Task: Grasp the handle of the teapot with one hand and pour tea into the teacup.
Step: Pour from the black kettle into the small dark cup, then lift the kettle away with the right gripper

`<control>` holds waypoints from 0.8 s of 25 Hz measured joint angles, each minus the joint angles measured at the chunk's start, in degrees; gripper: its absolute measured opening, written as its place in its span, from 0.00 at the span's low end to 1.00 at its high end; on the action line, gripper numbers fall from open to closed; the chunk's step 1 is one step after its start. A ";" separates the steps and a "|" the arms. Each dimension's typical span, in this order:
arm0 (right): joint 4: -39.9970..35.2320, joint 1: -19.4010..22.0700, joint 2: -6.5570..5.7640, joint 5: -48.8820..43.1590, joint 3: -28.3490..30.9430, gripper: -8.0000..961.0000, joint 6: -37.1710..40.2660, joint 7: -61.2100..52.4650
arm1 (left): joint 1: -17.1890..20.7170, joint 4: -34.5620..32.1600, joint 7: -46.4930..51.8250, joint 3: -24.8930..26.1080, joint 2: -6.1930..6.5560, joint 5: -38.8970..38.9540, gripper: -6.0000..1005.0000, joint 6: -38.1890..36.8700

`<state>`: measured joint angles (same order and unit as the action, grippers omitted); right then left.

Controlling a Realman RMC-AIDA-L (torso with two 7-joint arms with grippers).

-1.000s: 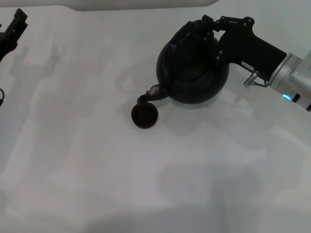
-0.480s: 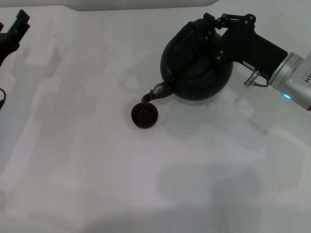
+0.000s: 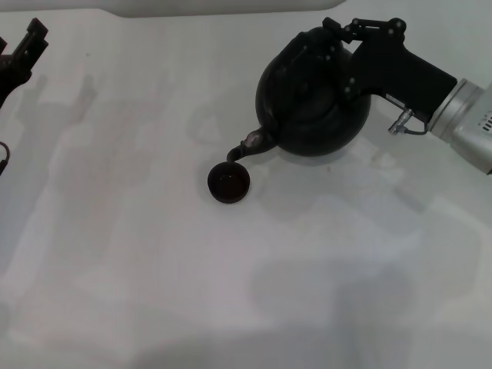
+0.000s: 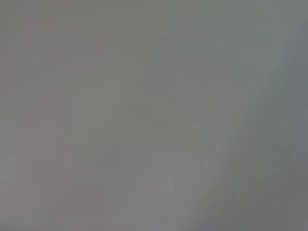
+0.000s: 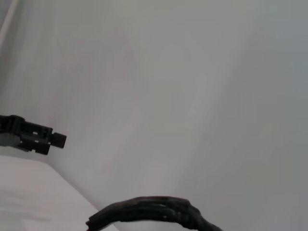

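The large black teapot (image 3: pixel 311 104) hangs tilted in the head view, its spout (image 3: pixel 244 147) pointing down-left just above the small dark teacup (image 3: pixel 228 183) on the white table. My right gripper (image 3: pixel 342 58) is shut on the teapot's black arched handle (image 3: pixel 307 48) from the right. The ribbed handle also shows in the right wrist view (image 5: pixel 154 211). No stream of tea can be made out. The cup's inside looks dark. My left gripper (image 3: pixel 23 50) is parked at the table's far left edge.
The white table (image 3: pixel 231 284) spreads in front of the cup. The left wrist view shows only a plain grey surface. The left arm's gripper shows far off in the right wrist view (image 5: pixel 33 137).
My right gripper has turned the teapot a little; the spout is still just above the cup. The cup and left arm have not moved.
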<state>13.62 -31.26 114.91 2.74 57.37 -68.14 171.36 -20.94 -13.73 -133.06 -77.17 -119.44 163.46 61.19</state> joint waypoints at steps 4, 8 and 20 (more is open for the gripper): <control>-0.09 -0.37 -0.12 -0.01 0.02 0.15 -0.97 0.03 | -0.03 0.02 0.00 0.00 0.00 0.02 0.89 -0.02; -0.12 -0.63 0.03 -0.02 0.09 0.15 -1.77 0.07 | -0.06 0.02 0.00 0.00 0.00 0.02 0.88 -0.02; -0.35 -0.43 -0.11 0.18 1.52 0.14 -2.54 0.07 | -0.40 0.63 0.00 0.28 0.00 0.02 0.89 -0.02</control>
<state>13.27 -31.69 114.80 2.92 58.90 -70.68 171.43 -21.34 -13.10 -133.06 -76.89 -119.44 163.48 61.17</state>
